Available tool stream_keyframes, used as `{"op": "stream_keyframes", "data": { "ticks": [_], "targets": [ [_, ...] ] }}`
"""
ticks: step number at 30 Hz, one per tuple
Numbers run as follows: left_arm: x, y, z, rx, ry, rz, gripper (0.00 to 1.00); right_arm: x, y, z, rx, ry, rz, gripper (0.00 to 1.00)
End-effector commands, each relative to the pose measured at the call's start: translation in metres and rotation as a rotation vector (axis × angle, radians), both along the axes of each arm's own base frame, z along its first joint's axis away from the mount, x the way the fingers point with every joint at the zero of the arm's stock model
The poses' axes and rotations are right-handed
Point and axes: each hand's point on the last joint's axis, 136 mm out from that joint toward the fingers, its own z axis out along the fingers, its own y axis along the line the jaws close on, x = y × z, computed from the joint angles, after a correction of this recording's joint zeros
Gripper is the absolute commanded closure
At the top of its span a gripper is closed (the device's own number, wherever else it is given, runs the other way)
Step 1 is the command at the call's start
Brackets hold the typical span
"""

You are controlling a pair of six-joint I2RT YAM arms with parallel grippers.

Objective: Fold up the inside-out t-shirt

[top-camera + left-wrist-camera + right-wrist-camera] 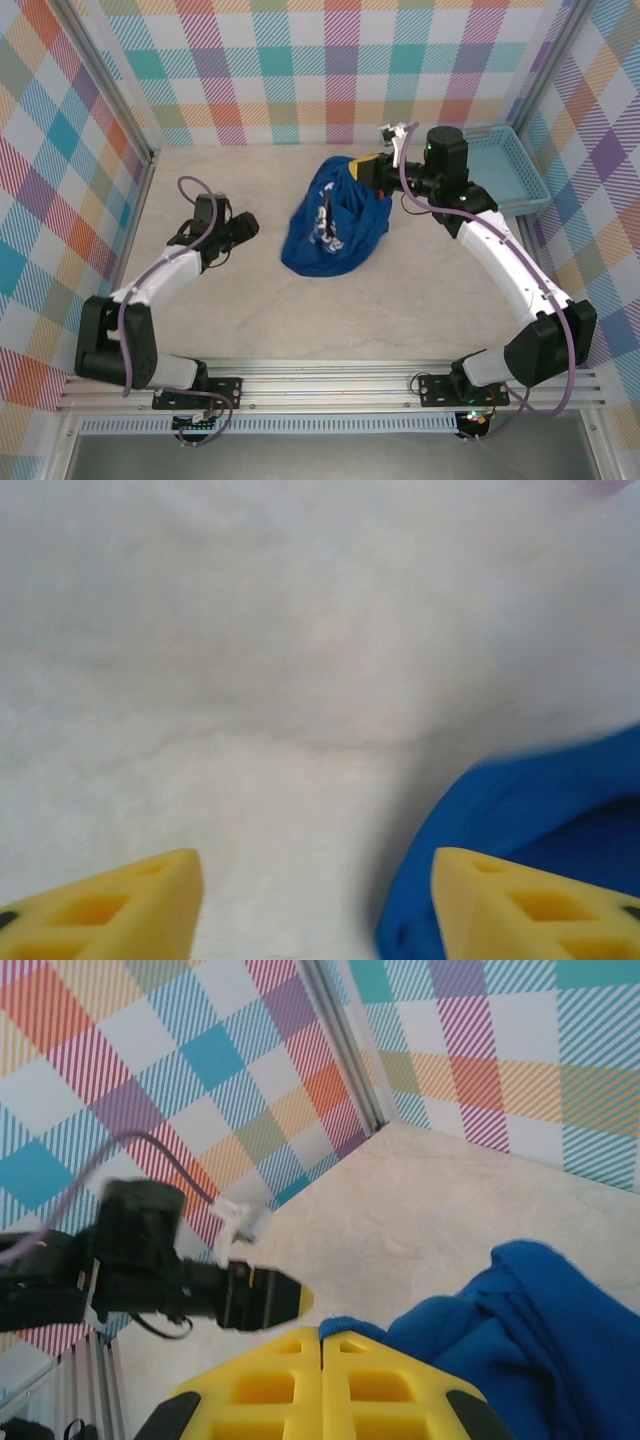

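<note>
T-shirt (335,225) bunched in blue heap at table (250,320) centre, narrow end toward 1 o'clock

Right gripper (372,170) at that narrow end, fingers (280,1390) pressed together, pinching cloth edge

Left gripper (245,228) at shirt's 9 o'clock, near but apart, low over table; fingers (130,910) spread, nothing between, blue cloth just beside one

Basket (525,165) at 2 o'clock corner
</note>
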Motion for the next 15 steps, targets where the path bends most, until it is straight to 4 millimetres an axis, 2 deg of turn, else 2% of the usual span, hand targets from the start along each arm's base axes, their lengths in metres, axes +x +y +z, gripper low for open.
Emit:
{"op": "stream_keyframes", "data": {
  "ticks": [1, 3, 5, 6, 8, 12, 15],
  "targets": [
    [-0.001, -0.05, 0.052, -0.114, -0.148, -0.178, 0.33, -0.005, 0.003, -0.008, -0.023, -0.021, 0.074, 1.0],
    [-0.015, -0.091, 0.071, -0.183, -0.185, -0.325, 0.33, -0.001, 0.003, -0.013, -0.023, 0.005, 0.053, 1.0],
    [-0.031, -0.124, 0.087, -0.213, -0.214, -0.428, 0.33, 0.002, 0.003, -0.018, -0.017, 0.034, 0.041, 1.0],
    [-0.044, -0.145, 0.098, -0.224, -0.241, -0.492, 0.33, 0.003, 0.003, -0.02, -0.012, 0.052, 0.034, 1.0],
    [-0.064, -0.174, 0.116, -0.252, -0.279, -0.583, 0.34, 0.005, 0.003, -0.022, -0.001, 0.067, 0.02, 1.0],
    [-0.08, -0.205, 0.133, -0.318, -0.281, -0.65, 0.35, 0.005, 0.001, -0.026, 0.011, 0.09, 0.005, 1.0],
    [-0.077, -0.216, 0.127, -0.333, -0.244, -0.655, 0.35, 0.005, 0.001, -0.027, 0.028, 0.1, 0.001, 1.0]
  ]
}}
